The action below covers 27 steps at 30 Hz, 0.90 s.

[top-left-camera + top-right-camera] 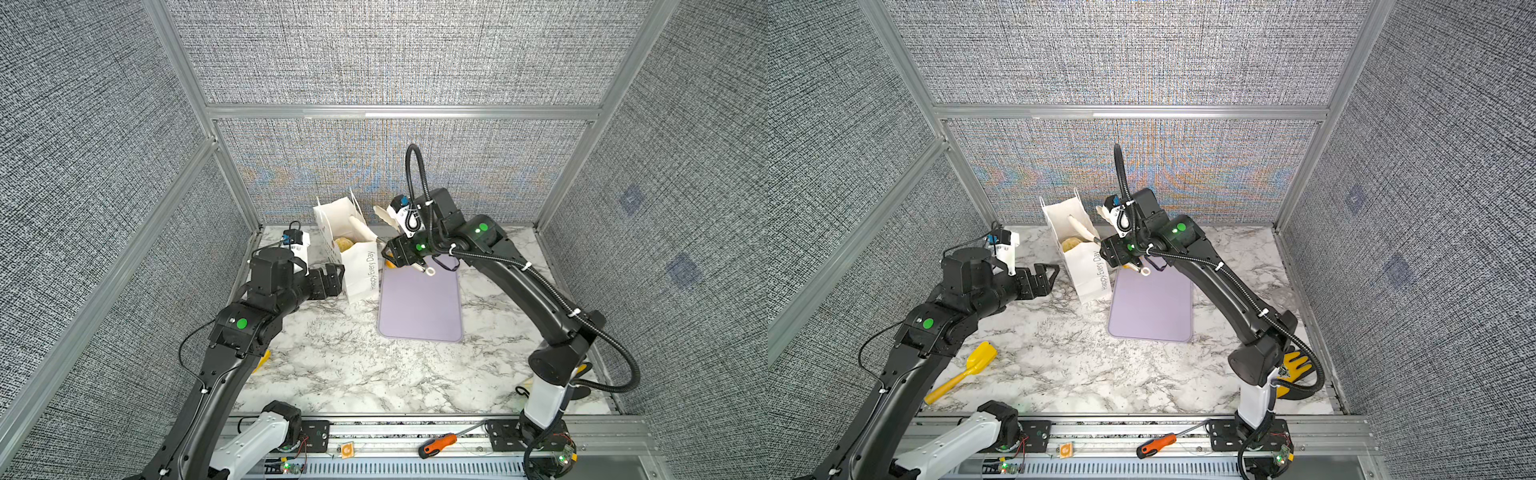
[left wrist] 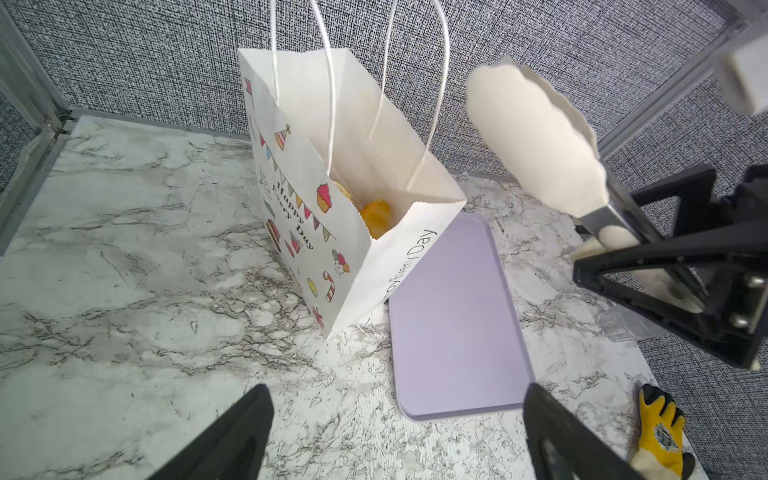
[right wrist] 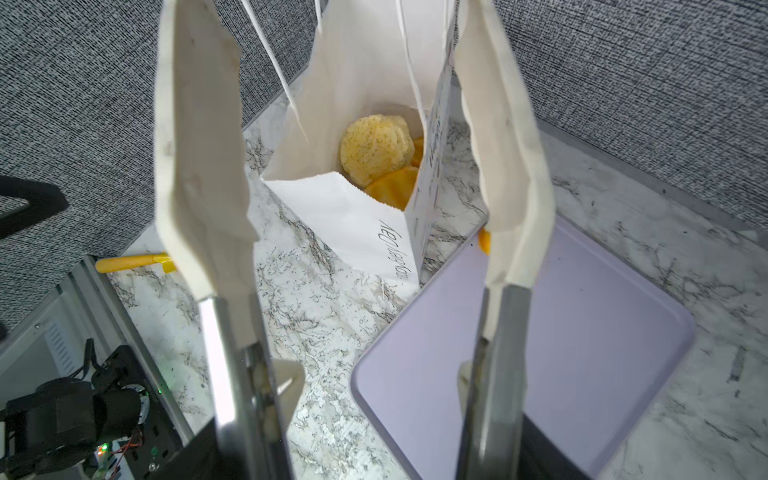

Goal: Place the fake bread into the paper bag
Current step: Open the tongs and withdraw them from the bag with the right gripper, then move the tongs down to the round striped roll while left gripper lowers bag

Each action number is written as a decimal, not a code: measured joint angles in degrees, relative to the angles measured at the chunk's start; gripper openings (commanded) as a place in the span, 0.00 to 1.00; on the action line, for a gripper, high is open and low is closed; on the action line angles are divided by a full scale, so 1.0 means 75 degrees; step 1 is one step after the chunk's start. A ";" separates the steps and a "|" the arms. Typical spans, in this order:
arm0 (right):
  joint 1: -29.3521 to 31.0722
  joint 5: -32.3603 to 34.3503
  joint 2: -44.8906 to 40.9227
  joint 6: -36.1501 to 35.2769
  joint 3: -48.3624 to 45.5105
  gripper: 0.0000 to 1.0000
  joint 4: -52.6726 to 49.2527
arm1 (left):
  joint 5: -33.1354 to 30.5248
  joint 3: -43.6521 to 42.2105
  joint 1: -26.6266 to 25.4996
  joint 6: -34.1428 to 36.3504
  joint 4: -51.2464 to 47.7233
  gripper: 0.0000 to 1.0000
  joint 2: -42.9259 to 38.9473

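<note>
Farthest left, a yellow scoop [image 1: 967,369] lies on the marble tabletop [image 1: 332,374], well behind my left gripper [image 1: 1047,276] and beside its arm. That gripper hangs with its jaws spread wide and nothing between them. Its tips point at the paper bag [image 1: 1086,270], which stands upright just ahead of it, near but not touching, with its mouth open and its cord handles up. The fake bread [image 3: 376,149] sits down inside the bag: I can make out a pale, rough-looking round piece on top and glossy orange-yellow pieces under it, though I cannot count them. On the far side of the bag, my right gripper [image 1: 390,252] is clamped around the metal arms of a pair of white-tipped tongs [image 2: 536,137]. The tongs themselves stand apart and carry nothing. In both top views one tip hangs over the bag's mouth and the other lies off to its right. Below that gripper lies the lilac tray [image 1: 419,307], flat and just beside the bag's base. An orange sliver [image 3: 483,242] shows at the tray's edge behind one tong tip, and I cannot tell what it is. Well back from the gripper, by the base of its arm, lies a yellow-and-black work glove [image 1: 1296,365].
</note>
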 measured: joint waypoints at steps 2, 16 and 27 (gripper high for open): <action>-0.0146 0.0207 -0.0259 -0.0020 -0.0425 0.73 0.0067 | -0.0003 -0.0082 -0.0085 -0.0064 0.0079 0.93 -0.0067; -0.1303 0.1040 -0.1282 0.0262 -0.3488 0.73 0.0708 | -0.0892 -0.0912 -0.1725 -0.0737 0.0536 0.92 -0.0265; -0.1763 0.0825 0.0207 0.0423 -0.3824 0.73 0.1072 | -0.1338 -0.2037 -0.2664 -0.1571 0.1297 0.91 -0.0259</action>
